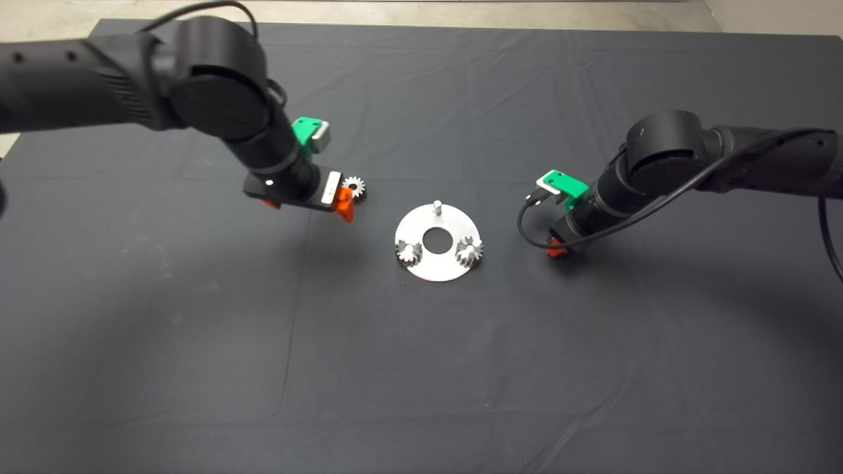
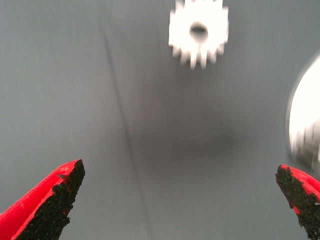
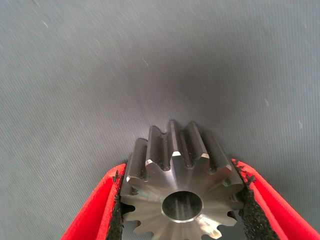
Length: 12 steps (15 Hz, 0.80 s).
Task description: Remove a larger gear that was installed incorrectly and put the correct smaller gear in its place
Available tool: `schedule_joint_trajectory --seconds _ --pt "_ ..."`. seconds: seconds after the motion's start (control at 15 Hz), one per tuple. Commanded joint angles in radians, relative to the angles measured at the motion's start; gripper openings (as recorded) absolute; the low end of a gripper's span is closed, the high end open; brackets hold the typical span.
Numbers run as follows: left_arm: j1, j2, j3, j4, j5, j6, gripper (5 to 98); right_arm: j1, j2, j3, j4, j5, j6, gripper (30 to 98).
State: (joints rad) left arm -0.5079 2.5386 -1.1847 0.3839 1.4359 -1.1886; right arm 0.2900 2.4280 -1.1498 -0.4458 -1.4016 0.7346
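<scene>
Fingers (image 3: 107, 210) of the right gripper (image 3: 180, 205) clamped on the larger gear (image 3: 182, 182), black pads pressed against its slanted teeth on both sides, dark centre hole facing the wrist camera, grey mat (image 3: 150, 60) behind it. Seen from the head camera at right of centre, just right of the round plate (image 1: 438, 263), with only an orange fingertip (image 1: 557, 249) peeking out under the black wrist and the gear itself hidden there.

Fingers (image 2: 50, 205) of the left gripper (image 2: 175, 200) spread wide, nothing between them, only bare mat (image 2: 100, 100). Positioned left of centre in the head view, one orange fingertip (image 1: 344, 201) touching or just beside the smaller gear (image 1: 355, 187); hard to tell which. Smaller gear (image 2: 198, 32) lying flat on the mat near the upper middle of the left wrist frame, apart from the pads, pale with short straight teeth and a round dark hole.

Round silvery plate on the dark mat (image 1: 421, 368) covering the desk, at frame centre, with a wide central hole. Bare upright pin (image 1: 436, 206) at its far edge, carrying no gear. Two small pinned gears on the plate's near half: left one (image 1: 408, 251), right one (image 1: 469, 250). Blurred edge of the plate (image 2: 302, 120) at the right side of the left wrist frame.
</scene>
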Motion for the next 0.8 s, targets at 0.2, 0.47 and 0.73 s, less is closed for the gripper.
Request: schedule_joint_trajectory --seconds 0.2,0.47,0.73 --pt "0.012 0.101 -0.185 0.021 -0.029 0.139 98.2 0.026 -0.058 0.095 -0.031 -0.008 0.045 49.5" --pt "0.014 0.112 -0.228 0.021 -0.045 0.179 98.2 0.031 -0.083 0.150 -0.030 -0.013 0.071 51.1" --pt "0.014 0.115 -0.269 0.021 -0.054 0.210 98.2 0.055 -0.099 0.170 -0.028 -0.014 0.072 53.1"
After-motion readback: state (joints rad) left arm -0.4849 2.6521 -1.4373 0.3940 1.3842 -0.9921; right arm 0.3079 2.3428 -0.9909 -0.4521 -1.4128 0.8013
